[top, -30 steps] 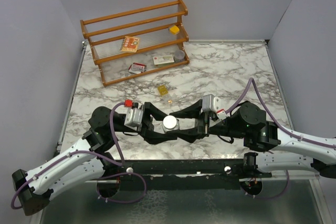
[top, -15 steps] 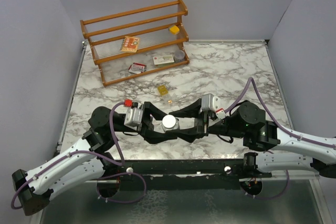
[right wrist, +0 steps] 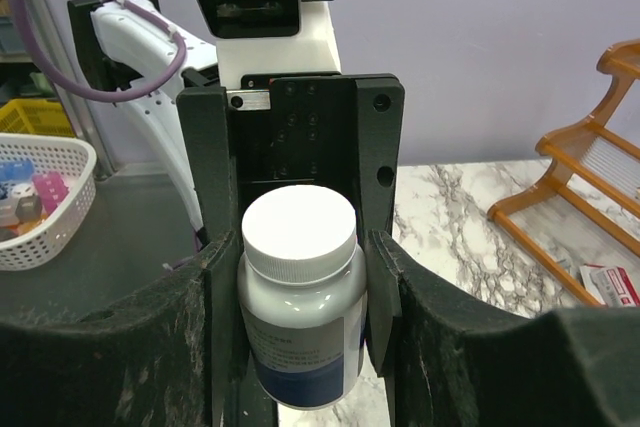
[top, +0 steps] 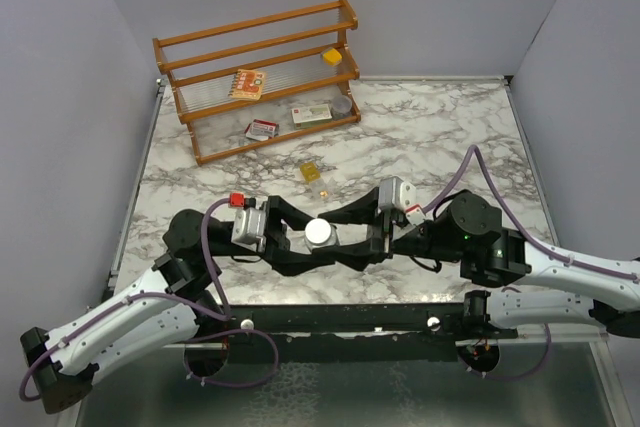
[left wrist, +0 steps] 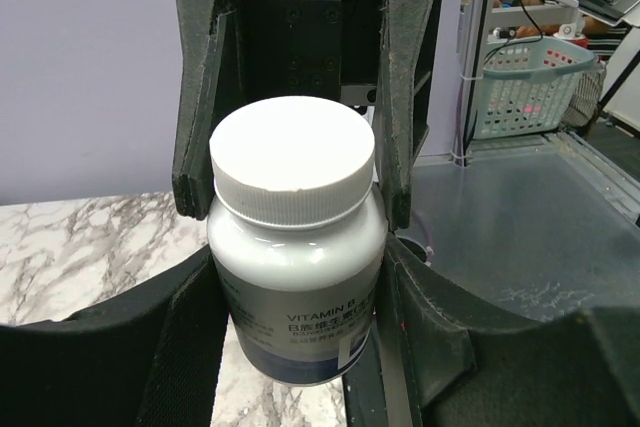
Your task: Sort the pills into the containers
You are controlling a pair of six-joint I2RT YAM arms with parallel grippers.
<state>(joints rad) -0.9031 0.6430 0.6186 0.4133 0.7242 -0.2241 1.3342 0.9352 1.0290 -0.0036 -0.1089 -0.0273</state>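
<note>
top / change: bottle (top: 320,233), with left claw (top: 303,242) and right claw (top: 345,239) on it, has slid slightly left. Grip unchanged, clamped from opposite sides.
top / task: an open pill box lies on the bench (top: 440,137) between bottle and rack. No pills sorted yet, I'd say.
left wrist / claw: own pads (left wrist: 190,337) tight on the grey body. Cap (left wrist: 291,159) on, the other claw's fingers (left wrist: 195,97) flanking it.
right wrist / claw: narrow, pinching the bottle at its shoulder.
obstacles: closed cap blocks filling and both claws are busy. Boxes (top: 311,114), tin (top: 343,104) and yellow cube (top: 331,56) sit on the rack, well apart.

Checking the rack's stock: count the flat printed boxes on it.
2. A red-and-white box and a white box on the lower shelf. More may be hidden.
</note>
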